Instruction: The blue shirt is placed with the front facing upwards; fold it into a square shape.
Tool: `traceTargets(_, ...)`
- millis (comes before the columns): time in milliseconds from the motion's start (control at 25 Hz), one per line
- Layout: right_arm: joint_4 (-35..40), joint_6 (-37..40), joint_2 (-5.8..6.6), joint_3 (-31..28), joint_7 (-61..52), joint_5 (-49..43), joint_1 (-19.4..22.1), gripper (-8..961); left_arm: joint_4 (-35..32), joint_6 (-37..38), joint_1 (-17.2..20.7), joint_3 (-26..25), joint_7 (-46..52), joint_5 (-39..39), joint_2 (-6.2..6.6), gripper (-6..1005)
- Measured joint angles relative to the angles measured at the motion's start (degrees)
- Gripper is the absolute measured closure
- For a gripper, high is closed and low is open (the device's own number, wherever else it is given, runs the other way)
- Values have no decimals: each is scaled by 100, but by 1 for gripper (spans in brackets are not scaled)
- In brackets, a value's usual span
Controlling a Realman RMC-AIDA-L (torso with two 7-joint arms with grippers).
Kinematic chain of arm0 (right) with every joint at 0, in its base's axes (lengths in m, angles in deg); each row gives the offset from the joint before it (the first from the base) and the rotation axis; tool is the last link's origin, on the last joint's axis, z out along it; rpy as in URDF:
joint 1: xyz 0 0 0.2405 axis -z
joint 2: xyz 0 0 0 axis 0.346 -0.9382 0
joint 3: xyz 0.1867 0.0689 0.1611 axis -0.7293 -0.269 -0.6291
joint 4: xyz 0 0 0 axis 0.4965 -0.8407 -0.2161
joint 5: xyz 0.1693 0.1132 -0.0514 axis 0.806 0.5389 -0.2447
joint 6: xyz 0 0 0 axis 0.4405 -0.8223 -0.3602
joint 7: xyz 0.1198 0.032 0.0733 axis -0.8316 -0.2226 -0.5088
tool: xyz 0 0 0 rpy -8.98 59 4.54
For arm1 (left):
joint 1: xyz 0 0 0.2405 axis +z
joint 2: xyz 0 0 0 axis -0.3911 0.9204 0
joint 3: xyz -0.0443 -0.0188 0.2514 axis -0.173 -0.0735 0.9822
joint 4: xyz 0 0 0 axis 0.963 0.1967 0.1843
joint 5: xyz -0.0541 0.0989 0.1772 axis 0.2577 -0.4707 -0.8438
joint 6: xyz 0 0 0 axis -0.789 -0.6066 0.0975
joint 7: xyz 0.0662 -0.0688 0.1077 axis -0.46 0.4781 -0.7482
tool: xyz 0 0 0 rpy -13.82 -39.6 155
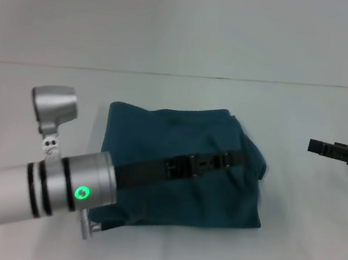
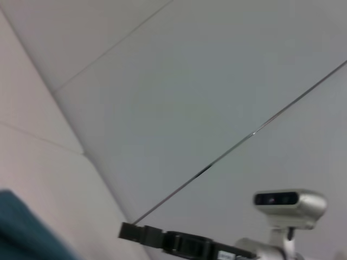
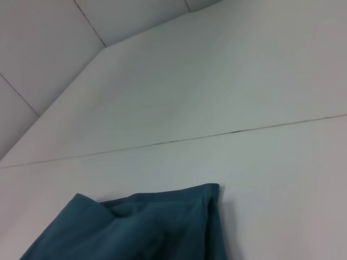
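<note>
The blue shirt lies in the middle of the table as a folded, roughly square bundle with a rumpled right edge. A corner of it also shows in the right wrist view, and a sliver in the left wrist view. My left arm comes in from the lower left, and my left gripper stretches well above the shirt with its tip near the right edge. My right gripper hovers to the right of the shirt, apart from it, shut with nothing in it. It also shows in the left wrist view.
The white table carries a thin seam line behind the shirt. Bare tabletop surrounds the bundle on all sides. My left wrist camera housing sticks out beside the arm.
</note>
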Motion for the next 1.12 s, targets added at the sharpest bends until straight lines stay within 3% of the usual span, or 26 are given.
traceTargets(360, -2, -29, -22, -4, 4, -10, 2, 87, -51, 605, 540, -36, -67, 198, 7, 554)
traceTargets(600, -94, -31, 7, 50, -151, -102, -57, 89, -562, 618, 970, -62, -42, 209, 35, 317)
traceTargets(680, -244, -35, 53, 73, -313, -280, -130, 89, -762, 589, 1137, -70, -68, 183, 43, 124)
traceTargets(920, -461, 103, 107, 92, -517, -612, -268, 90, -1025, 472, 1329, -77, -193, 54, 56, 34)
traceTargets(1120, -362, 365, 133, 61, -532, -382, -344, 91, -1170, 225, 1444, -129, -276, -4, 71, 34)
